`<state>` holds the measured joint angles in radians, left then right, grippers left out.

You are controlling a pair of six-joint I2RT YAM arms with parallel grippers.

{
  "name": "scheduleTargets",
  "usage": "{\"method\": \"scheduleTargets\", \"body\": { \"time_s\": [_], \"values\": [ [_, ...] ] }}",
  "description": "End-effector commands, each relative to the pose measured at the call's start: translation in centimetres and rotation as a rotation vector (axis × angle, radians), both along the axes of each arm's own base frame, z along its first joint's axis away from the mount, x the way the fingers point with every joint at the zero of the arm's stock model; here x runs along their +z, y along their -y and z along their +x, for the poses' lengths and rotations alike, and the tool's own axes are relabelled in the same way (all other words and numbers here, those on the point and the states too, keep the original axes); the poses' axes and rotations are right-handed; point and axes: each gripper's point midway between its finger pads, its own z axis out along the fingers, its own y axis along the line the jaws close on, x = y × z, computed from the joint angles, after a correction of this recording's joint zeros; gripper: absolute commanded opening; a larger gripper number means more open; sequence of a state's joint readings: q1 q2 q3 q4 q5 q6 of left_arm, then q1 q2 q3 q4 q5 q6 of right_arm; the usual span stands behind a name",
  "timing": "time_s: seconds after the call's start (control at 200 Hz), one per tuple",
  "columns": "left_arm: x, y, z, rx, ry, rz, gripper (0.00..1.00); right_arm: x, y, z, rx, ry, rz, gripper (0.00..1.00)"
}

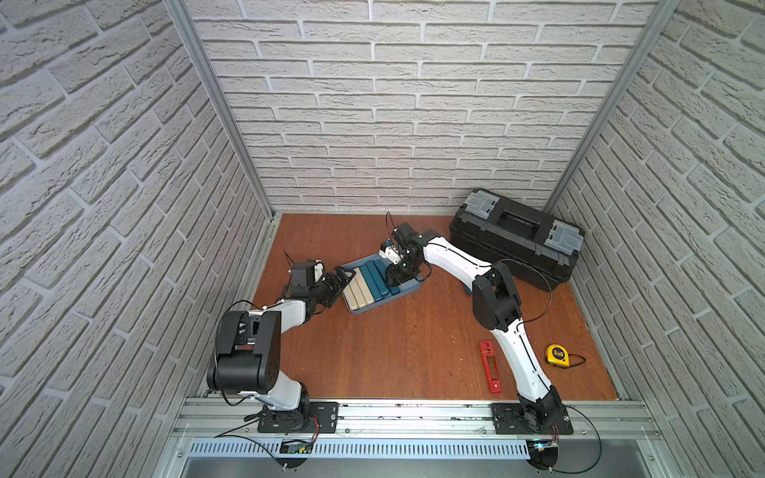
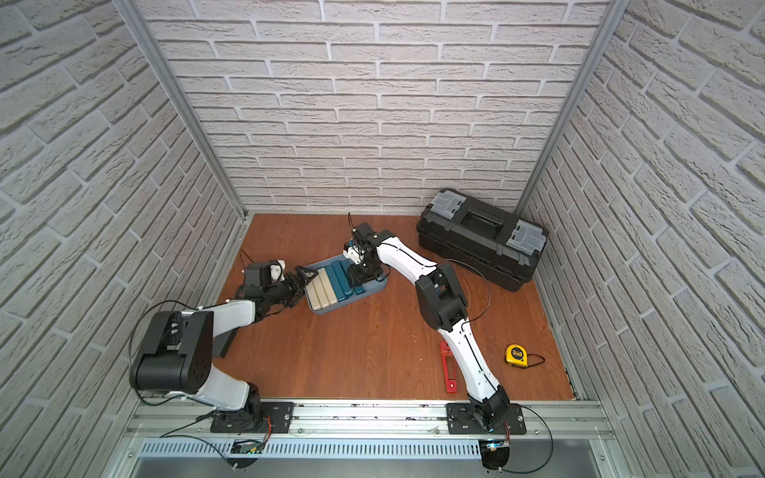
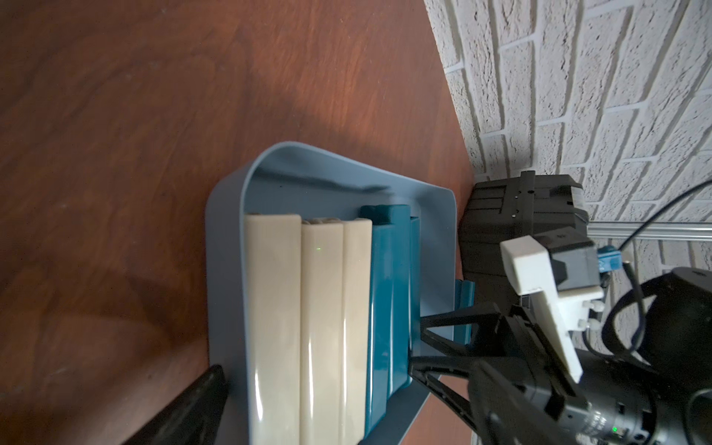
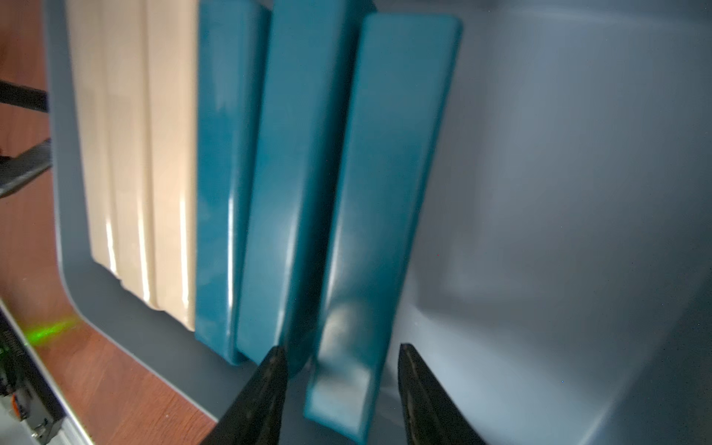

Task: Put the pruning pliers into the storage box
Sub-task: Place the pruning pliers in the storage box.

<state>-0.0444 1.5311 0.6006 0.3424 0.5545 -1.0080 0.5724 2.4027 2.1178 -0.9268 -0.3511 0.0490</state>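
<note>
Fingers (image 4: pixel 269 389) of the right gripper (image 4: pixel 341 346) are held partly open inside the storage box (image 4: pixel 539 192), one on each side of the near end of a teal bar (image 4: pixel 370 231). A gap is seen between each fingertip and the bar, so nothing is clamped. On one side of that bar the box is bare. On its other side two more teal bars (image 4: pixel 269 173) are laid, and beyond them three cream bars (image 4: pixel 135 154) are packed side by side against the box wall.

Across the cream bars from the right gripper, the left gripper (image 1: pixel 345 278) is set at the box rim with its jaws spread wide. The box rim and cream bars are seen between them, and whether the rim is touched cannot be told.

A slotted red object is found well apart from both grippers. It lies flat on the wooden floor (image 1: pixel 414 351), back toward the right arm's base and just beside that arm's lower link. On the other side of that link a yellow tape measure (image 1: pixel 556 355) is placed. A "3" can be made out on its round dark label, and the rest is too small to be read. A black toolbox (image 1: pixel 517 238) with grey latches is stood well off to the right gripper's outer side, by the back wall.
</note>
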Motion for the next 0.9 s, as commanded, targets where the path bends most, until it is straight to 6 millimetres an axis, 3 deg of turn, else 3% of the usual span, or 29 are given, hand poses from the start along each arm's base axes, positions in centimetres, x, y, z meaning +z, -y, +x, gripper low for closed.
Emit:
{"method": "scheduleTargets", "body": {
  "time_s": [0.0, 0.485, 0.895],
  "values": [
    [0.5, 0.9, 0.1, -0.032, 0.036, -0.018, 0.98, 3.8, -1.8, -0.8, 0.044, 0.036, 0.114, 0.51],
    [0.8, 1.2, -0.1, -0.038, 0.037, -0.013, 0.98, 2.1, -1.1, -0.4, 0.020, 0.008, 0.114, 0.53],
    [1.0, 1.3, -0.1, -0.043, 0.039, -0.004, 0.98, 2.8, -0.4, -0.1, 0.017, 0.026, 0.111, 0.56]
  ]
}}
